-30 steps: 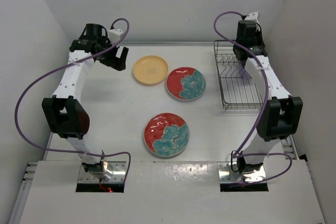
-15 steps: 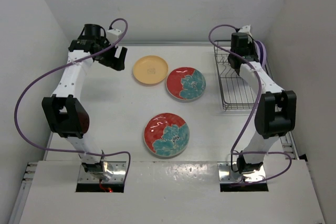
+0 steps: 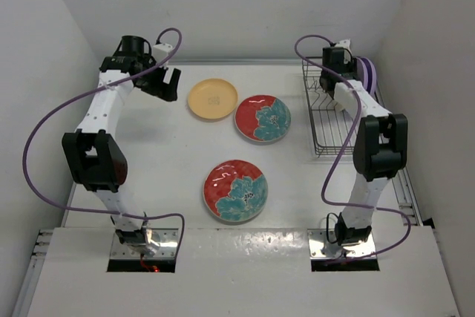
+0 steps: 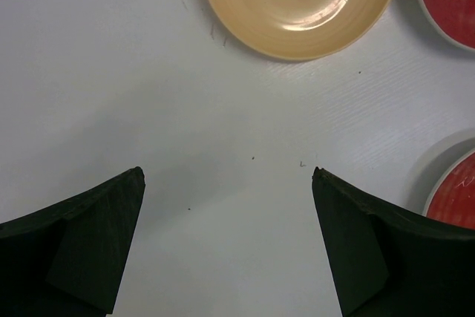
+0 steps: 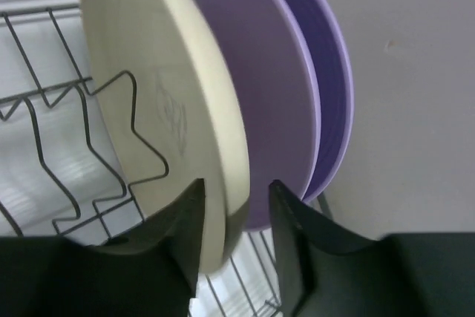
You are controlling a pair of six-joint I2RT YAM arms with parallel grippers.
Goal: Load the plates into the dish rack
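Three plates lie flat on the table: an orange-yellow plate (image 3: 212,99) (image 4: 300,1), a red floral plate (image 3: 262,117) beside it, and another red floral plate (image 3: 235,190) nearer the front. My left gripper (image 3: 167,83) (image 4: 228,176) hovers open and empty just left of the orange-yellow plate. In the dish rack (image 3: 334,120) (image 5: 44,94) a cream plate (image 5: 148,87) and two lilac plates (image 5: 252,87) (image 3: 369,73) stand on edge at the far end. My right gripper (image 5: 236,183) straddles the cream plate's rim, with a gap between the rim and the right finger.
White walls close in the table at the back and on both sides; the rack stands close to the right wall. Purple cables loop from both arms. The rack's nearer slots hold nothing.
The right arm has moved down toward the rack, and the lilac plates now show beside it. Its jaws have parted a little round the cream plate. The left arm has barely moved.
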